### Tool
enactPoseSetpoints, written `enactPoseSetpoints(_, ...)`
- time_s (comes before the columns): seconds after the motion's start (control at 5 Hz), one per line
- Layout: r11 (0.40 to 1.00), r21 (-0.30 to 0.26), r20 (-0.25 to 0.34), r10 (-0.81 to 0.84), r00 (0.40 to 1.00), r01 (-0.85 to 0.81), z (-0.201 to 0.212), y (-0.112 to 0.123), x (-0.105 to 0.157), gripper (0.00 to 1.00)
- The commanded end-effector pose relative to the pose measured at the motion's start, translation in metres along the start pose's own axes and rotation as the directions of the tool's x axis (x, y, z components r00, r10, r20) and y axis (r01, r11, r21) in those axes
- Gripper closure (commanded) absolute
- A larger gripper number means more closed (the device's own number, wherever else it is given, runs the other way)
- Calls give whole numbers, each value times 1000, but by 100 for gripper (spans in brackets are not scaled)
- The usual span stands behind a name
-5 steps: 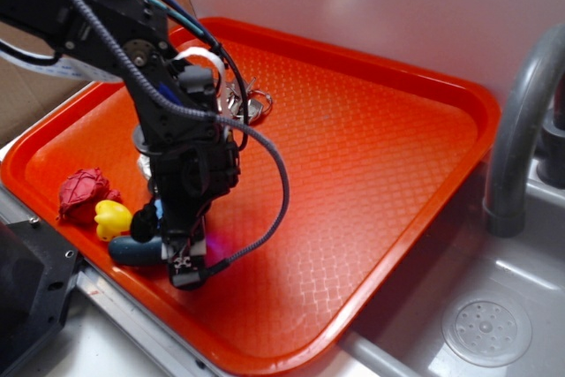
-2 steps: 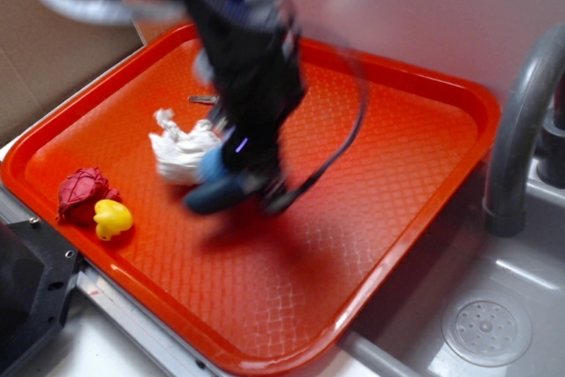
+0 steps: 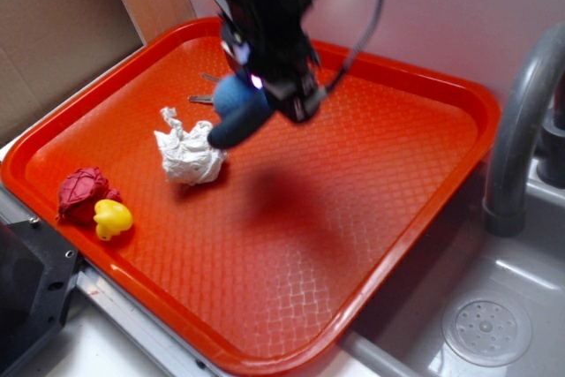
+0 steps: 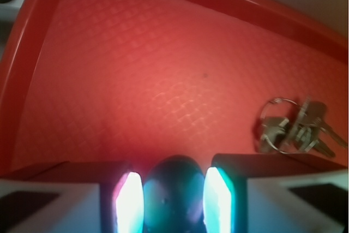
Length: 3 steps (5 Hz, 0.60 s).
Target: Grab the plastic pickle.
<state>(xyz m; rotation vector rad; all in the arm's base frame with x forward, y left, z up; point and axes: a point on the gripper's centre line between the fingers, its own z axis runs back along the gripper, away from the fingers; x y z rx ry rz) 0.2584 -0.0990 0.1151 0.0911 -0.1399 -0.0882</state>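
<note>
Pickle's basically grabbed. Pincer [image 4: 174, 199] is clamped on the plastic pickle [image 3: 238, 114], pads pressing both sides in the wrist view, and it hangs in the air above the orange tray [image 3: 371, 245], near the crumpled white cloth [image 3: 187, 154]. Keys [image 4: 294, 126] lie on the tray below. I'd say the next bit is just holding that squeeze steady, since a smooth capsule could slip.

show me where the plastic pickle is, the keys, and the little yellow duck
plastic pickle [image 3: 237, 117], exterior view, on its dark body hanging below the gripper.
keys [image 4: 294, 128], wrist view, on the bunch beside the ring.
yellow duck [image 3: 112, 218], exterior view, on its body.
</note>
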Motion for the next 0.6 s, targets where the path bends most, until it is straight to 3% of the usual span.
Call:
enactPoseSetpoints(0.0,957,-132,118,275,954,-260,45,54,-42,100)
enactPoseSetpoints(0.2,956,-143,137,274,952,-255,56,58,-39,100)
enactPoseSetpoints(0.4,965,-100,97,253,963,-244,56,55,-37,100)
